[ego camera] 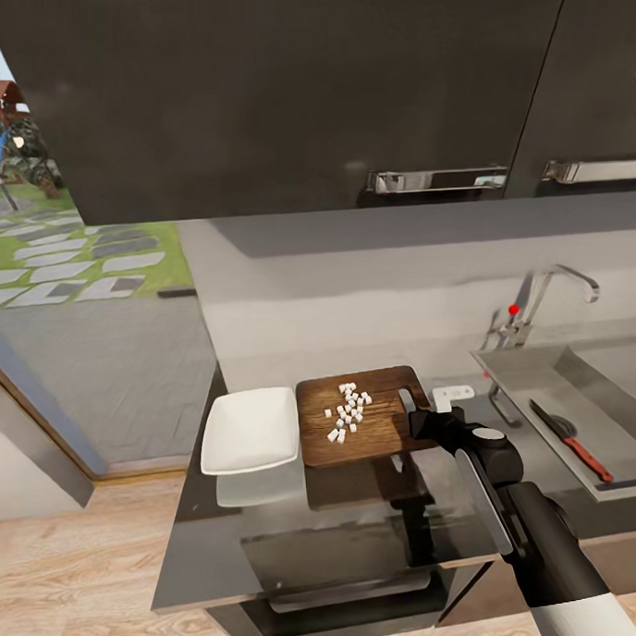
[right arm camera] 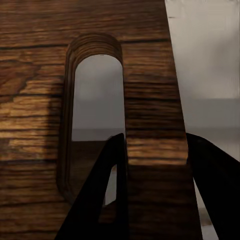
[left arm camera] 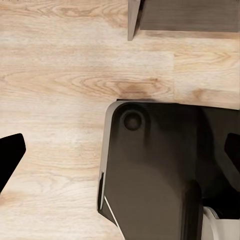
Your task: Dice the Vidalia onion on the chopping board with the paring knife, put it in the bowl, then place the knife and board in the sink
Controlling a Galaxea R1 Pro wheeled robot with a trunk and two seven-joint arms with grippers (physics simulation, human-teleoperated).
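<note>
The brown chopping board (ego camera: 364, 416) is held above the dark countertop (ego camera: 272, 542) with several small white pieces of diced onion (ego camera: 348, 411) on it. The white square bowl (ego camera: 252, 430) stands touching its left side and holds nothing. My right gripper (ego camera: 417, 417) is at the board's right end. In the right wrist view one finger sits in the handle slot (right arm camera: 95, 100) and the other outside the edge, so the right gripper (right arm camera: 157, 180) is shut on the strip of chopping board (right arm camera: 150, 75). The paring knife (ego camera: 571, 441), with its red handle, lies in the sink (ego camera: 533, 373). My left gripper (left arm camera: 122, 150) hangs open over the floor.
A chrome tap (ego camera: 539, 299) with a red dot rises behind the sink. Black upper cabinets (ego camera: 299, 87) hang above the counter. The counter's left end (ego camera: 191, 472) drops to the wood floor (ego camera: 70, 569). My own dark base (left arm camera: 160, 170) is under the left arm.
</note>
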